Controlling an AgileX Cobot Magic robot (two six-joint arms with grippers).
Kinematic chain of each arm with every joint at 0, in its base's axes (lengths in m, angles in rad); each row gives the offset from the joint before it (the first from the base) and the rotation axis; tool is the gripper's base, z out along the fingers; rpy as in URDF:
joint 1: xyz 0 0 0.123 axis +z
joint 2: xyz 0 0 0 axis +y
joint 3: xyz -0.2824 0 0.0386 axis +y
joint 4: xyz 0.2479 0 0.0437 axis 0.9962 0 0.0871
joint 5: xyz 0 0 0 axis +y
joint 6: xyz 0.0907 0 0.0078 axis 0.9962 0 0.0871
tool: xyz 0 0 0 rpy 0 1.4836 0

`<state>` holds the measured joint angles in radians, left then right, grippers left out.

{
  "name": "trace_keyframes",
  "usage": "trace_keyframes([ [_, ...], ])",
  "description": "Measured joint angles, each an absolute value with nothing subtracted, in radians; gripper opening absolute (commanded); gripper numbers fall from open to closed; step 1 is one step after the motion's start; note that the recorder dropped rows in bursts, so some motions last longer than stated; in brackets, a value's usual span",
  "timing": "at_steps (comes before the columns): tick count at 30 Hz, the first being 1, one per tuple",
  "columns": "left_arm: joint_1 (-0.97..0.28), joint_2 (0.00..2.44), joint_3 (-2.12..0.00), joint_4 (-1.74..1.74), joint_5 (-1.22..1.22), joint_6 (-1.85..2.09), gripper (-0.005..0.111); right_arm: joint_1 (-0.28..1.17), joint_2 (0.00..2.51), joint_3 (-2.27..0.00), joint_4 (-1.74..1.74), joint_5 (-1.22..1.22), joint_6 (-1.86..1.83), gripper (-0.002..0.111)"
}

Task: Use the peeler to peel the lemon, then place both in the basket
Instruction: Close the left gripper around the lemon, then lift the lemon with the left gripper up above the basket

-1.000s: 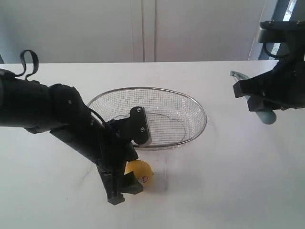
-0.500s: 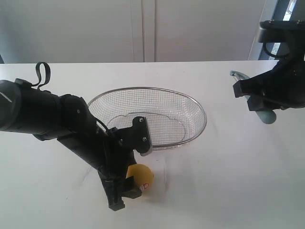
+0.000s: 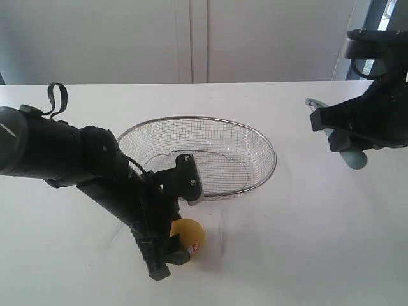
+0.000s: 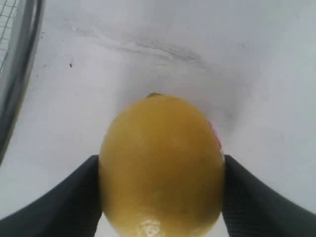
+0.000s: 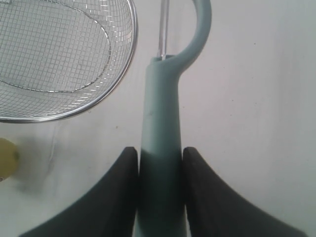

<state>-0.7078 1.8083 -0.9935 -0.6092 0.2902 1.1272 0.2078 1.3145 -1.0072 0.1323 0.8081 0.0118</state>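
The yellow lemon [image 3: 190,234] lies on the white table just in front of the basket [image 3: 270,152], its red-and-white sticker facing right. My left gripper [image 3: 170,262] is shut on the lemon; in the left wrist view both black fingers [image 4: 74,197] press against the sides of the lemon [image 4: 160,163]. At the right, my right gripper [image 5: 160,157] is held above the table, shut on the teal handle of the peeler [image 5: 160,113]. The peeler's handle end [image 3: 354,158] pokes out below the gripper and its metal head points away to the back.
The wire basket has nothing in it and stands mid-table, its rim [image 5: 129,59] close to the peeler's head in the right wrist view. The table's back edge meets a pale wall. My left arm [image 3: 57,156] stretches in from the left, beside the basket.
My left arm has shifted its pose and its fingers have closed in against the lemon. The right gripper with the peeler has stayed at about the same height.
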Motion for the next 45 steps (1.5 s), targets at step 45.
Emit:
trace_keyframes([
  [45,-0.708,1.356,-0.993,-0.609,0.389,0.943,0.000,0.208,1.314,-1.005,0.141,0.834,0.012,0.000],
])
